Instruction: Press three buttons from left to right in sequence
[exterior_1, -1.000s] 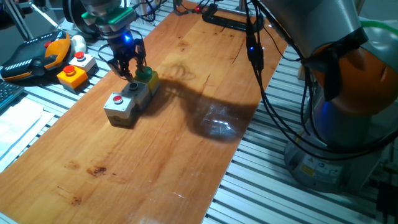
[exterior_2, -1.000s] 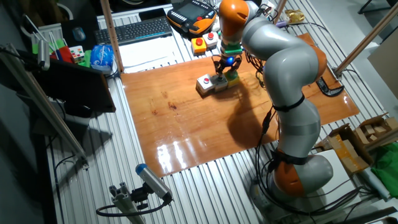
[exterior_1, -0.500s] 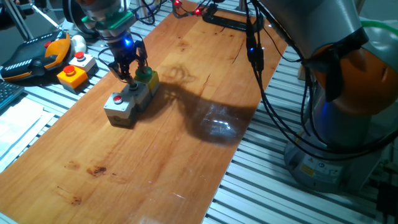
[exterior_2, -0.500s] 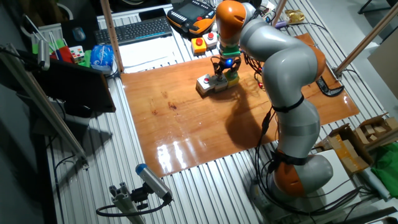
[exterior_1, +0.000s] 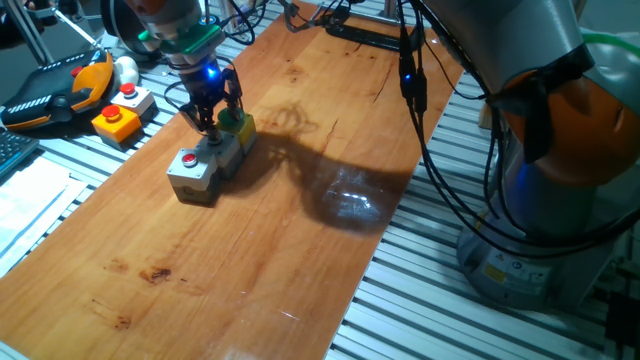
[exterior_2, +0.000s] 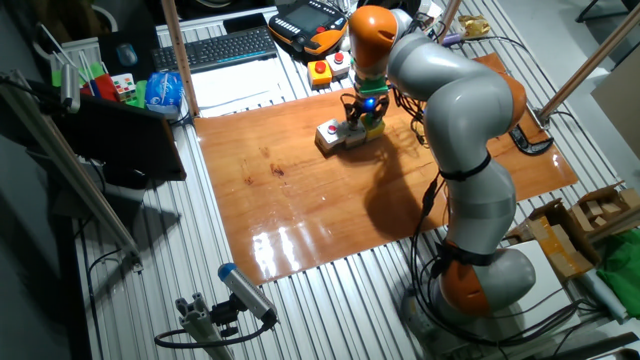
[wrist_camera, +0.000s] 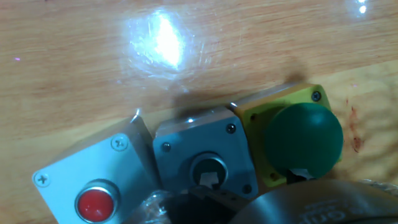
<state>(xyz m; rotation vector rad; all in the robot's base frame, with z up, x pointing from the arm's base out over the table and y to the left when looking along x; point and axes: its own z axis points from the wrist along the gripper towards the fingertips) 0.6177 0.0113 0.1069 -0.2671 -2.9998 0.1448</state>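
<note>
Fingertips of the gripper (exterior_1: 209, 122) hang right over the middle box (wrist_camera: 205, 163) of the three buttons (exterior_1: 211, 157); they are apart. The row sits on the wooden bench (exterior_1: 300, 200), near its far left edge. In the hand view the black button (wrist_camera: 208, 171) lies just beside the big green button (wrist_camera: 303, 140), so a push slightly off to that side could catch the green cap out of order. The red button (exterior_1: 189, 158) sits at the near end. An off-centre push might also slide the loose row along the wood.
</note>
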